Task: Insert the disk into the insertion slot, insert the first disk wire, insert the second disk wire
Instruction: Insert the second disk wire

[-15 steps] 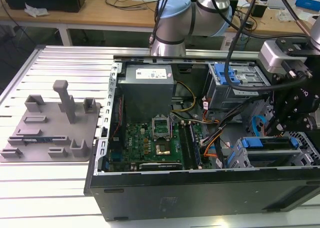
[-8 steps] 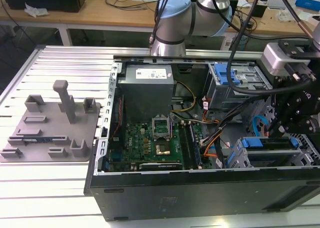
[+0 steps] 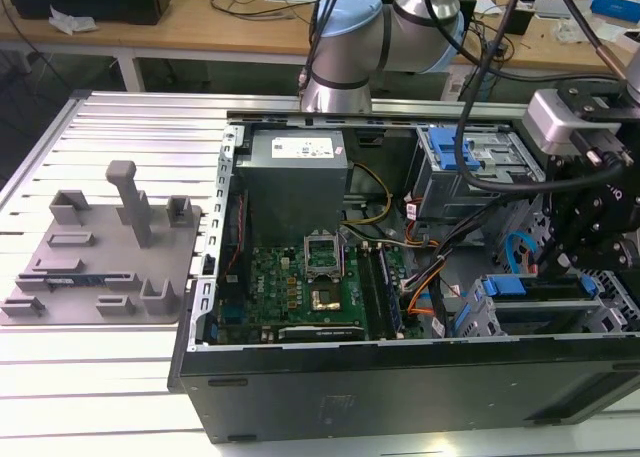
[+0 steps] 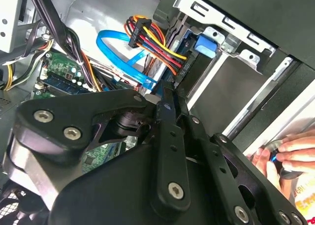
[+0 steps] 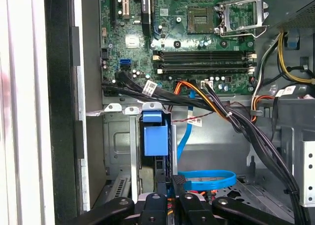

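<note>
Gripper (image 4: 170, 94) fingers look pressed together above the cage (image 5: 123, 146); whether they pinch anything is hidden. Disk (image 5: 155, 141) sits in the slot, its blue carrier showing, the rest hidden. Blue cable (image 4: 120, 55) loops nearby.

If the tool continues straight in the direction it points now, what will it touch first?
Probably the blue cable just beyond the tool, near the bundle of coloured wires at the slot. Depth is unclear, so it might pass beside the cable.
</note>
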You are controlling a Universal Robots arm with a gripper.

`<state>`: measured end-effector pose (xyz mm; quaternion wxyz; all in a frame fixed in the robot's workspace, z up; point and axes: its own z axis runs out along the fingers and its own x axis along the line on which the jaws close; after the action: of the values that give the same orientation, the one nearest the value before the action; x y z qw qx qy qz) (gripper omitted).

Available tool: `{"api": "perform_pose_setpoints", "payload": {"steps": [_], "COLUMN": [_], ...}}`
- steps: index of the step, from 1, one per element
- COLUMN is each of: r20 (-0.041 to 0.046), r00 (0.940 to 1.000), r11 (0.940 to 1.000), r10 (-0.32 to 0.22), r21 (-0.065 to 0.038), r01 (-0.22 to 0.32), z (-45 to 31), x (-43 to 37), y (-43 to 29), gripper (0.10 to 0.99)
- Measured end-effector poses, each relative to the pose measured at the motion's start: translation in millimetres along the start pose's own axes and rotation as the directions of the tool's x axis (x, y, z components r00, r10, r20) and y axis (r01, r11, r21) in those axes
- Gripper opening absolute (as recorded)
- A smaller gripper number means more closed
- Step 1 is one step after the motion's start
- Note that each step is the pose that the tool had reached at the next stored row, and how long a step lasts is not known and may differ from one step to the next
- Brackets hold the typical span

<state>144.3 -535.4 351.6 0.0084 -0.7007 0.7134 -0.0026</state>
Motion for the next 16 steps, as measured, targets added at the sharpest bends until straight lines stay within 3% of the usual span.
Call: {"api": "perform_pose_setpoints", "payload": {"steps": [16], "r20": [0.0], "r00": [1.0], "r11": [1.0], "r10": [-0.007], "r21": [0.0], "r01": [0.007], "z": [5.5], "x": [0.7], "y": [-2.3], "gripper": [0.161]}}
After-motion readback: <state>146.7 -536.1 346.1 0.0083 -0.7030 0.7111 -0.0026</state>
